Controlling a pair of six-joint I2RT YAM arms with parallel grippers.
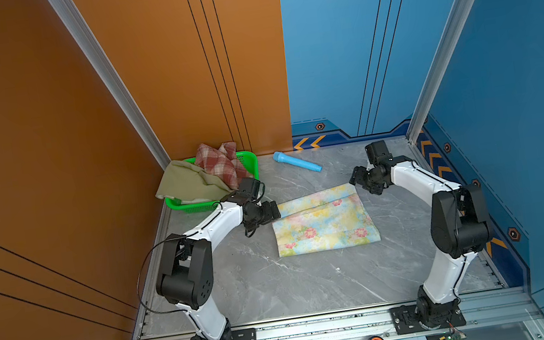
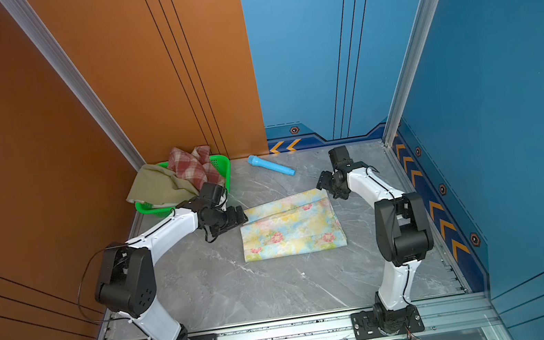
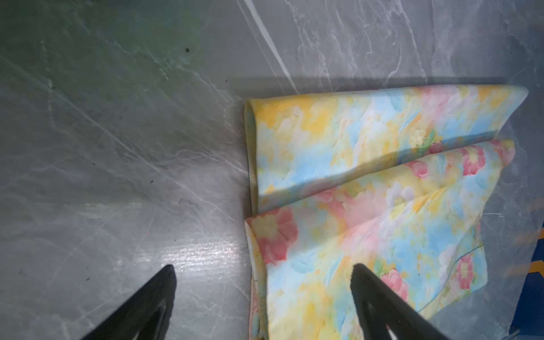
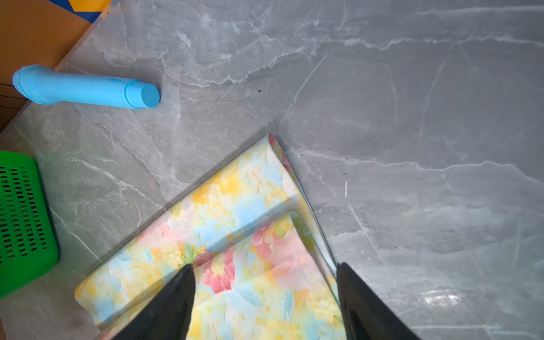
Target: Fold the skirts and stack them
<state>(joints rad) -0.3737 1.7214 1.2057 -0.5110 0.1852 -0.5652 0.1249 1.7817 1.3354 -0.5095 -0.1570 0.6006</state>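
The pastel floral skirt (image 1: pixel 325 223) (image 2: pixel 291 227) lies folded on the grey marble table in both top views. My left gripper (image 1: pixel 276 213) (image 3: pixel 263 268) stands open at its far-left corner. One of its fingers is over the cloth (image 3: pixel 368 206), the other over bare table, and nothing is held. My right gripper (image 1: pixel 354 178) (image 4: pixel 265 266) is open above the far-right corner of the floral skirt (image 4: pixel 235 235), also holding nothing. The red-and-cream plaid skirt (image 1: pixel 220 160) and the olive-green skirt (image 1: pixel 185 183) lie crumpled in the green basket (image 1: pixel 249 158) at the back left.
A light-blue plastic tube (image 1: pixel 296 162) (image 4: pixel 85 89) lies on the table near the back wall, between the basket (image 4: pixel 23 206) and my right arm. Orange and blue walls close in the sides and back. Small trinkets sit on the front rail.
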